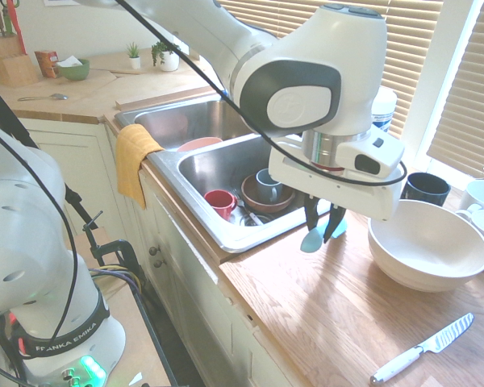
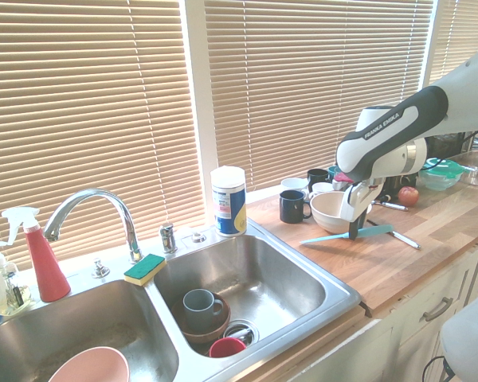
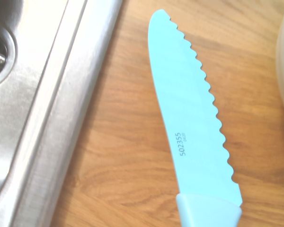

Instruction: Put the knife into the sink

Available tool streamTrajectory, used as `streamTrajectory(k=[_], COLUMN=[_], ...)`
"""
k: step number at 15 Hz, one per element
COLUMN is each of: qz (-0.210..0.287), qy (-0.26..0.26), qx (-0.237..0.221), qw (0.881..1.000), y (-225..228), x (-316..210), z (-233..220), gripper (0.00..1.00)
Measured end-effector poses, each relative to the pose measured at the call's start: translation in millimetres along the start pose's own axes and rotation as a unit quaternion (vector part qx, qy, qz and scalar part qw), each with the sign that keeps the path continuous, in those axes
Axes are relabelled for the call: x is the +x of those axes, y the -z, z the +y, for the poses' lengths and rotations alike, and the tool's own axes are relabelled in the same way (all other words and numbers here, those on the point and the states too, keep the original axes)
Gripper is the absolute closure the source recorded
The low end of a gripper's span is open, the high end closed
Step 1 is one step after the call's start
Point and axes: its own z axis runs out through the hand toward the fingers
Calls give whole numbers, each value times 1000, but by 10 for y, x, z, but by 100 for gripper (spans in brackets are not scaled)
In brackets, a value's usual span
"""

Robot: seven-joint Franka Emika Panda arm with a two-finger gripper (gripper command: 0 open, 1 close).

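My gripper (image 1: 323,230) (image 2: 354,232) is shut on the light turquoise knife (image 1: 313,239) (image 2: 327,237), gripping it near where handle meets blade. The knife lies level, well clear of the wooden counter, between the sink's right rim and the white bowl. Its serrated blade (image 3: 189,118) fills the wrist view, with the tip toward the sink rim (image 3: 61,118). The double-basin steel sink (image 1: 202,222) (image 2: 334,290) starts just beside the blade tip.
A white bowl (image 1: 427,246) (image 2: 331,211) stands close behind the gripper. A white-handled knife (image 1: 423,348) (image 2: 394,235) lies on the counter. The near basin holds a grey mug (image 2: 199,306), a red cup (image 1: 220,201) and a brown bowl. A black mug (image 1: 426,188) stands by the window.
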Motion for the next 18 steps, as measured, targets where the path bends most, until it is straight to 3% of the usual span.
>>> streamTrajectory(k=[6, 9, 14, 18], qz=[22, 35, 57, 72], qy=[-13, -48, -147, -201], qx=[1, -12, 15, 32], qw=[1000, 998, 987, 976], y=[512, 571, 151, -482], x=[-111, -331, -803, -860], z=[-447, -1027, -2173, -2579], gripper=[100, 100, 100, 100])
